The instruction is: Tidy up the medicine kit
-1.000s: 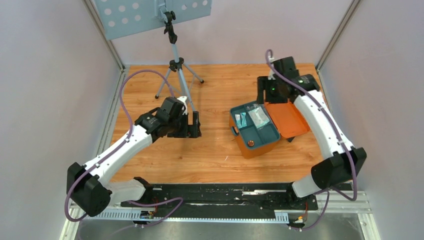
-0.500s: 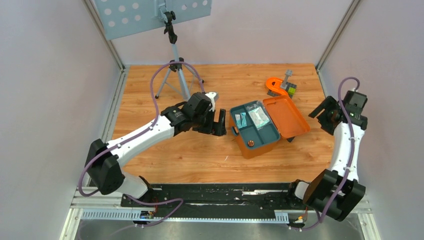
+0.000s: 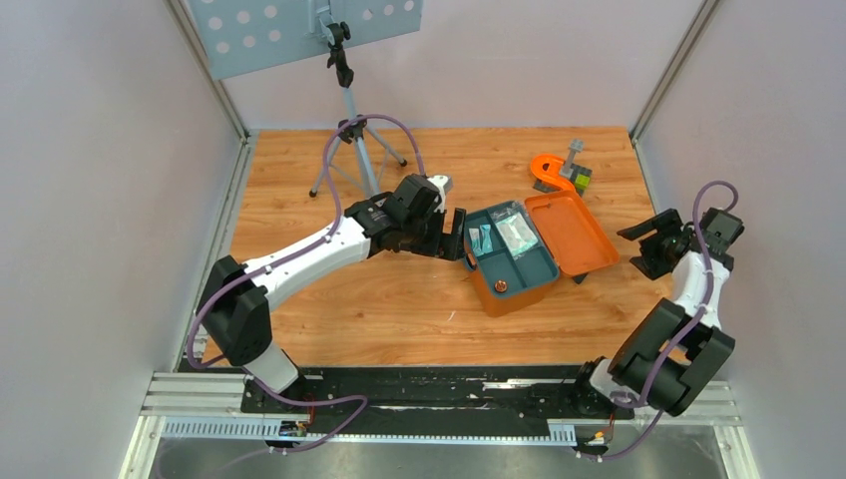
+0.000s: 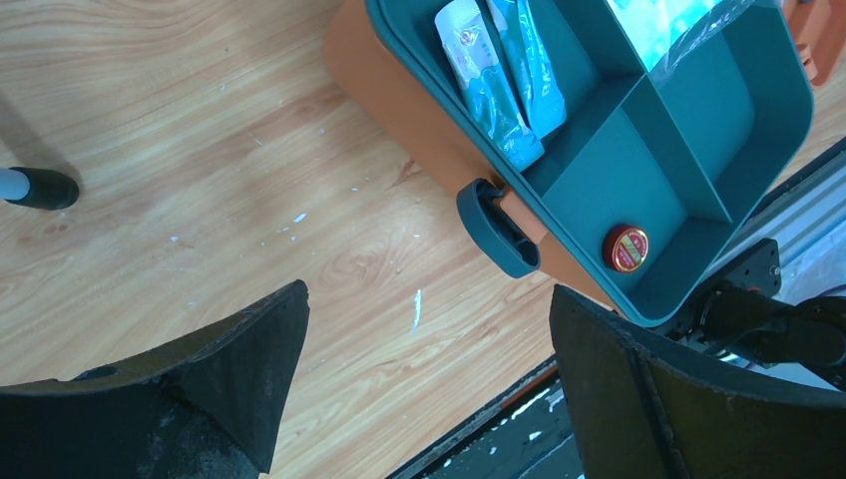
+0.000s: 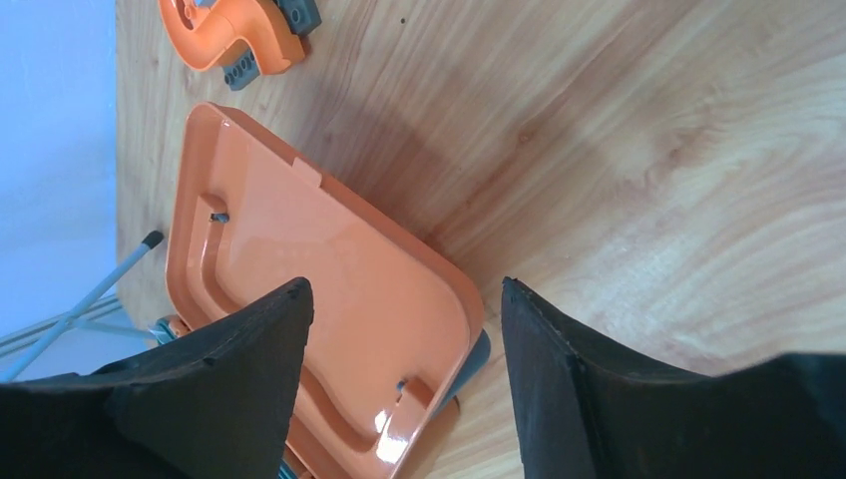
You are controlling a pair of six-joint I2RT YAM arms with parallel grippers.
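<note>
Now, the medicine kit (image 3: 519, 297) lies open mid-table, left gripper (image 4: 424, 309) spread beside its handle (image 4: 496, 228). Only that wrist view shows the red tin (image 4: 626, 248) clearly. Right gripper (image 5: 404, 289) also spread, facing the lid (image 5: 289, 239).

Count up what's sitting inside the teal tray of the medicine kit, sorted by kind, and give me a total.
Teal sachets: 2
Clear plastic packet: 1
Round red tin: 1
Total: 4
</note>
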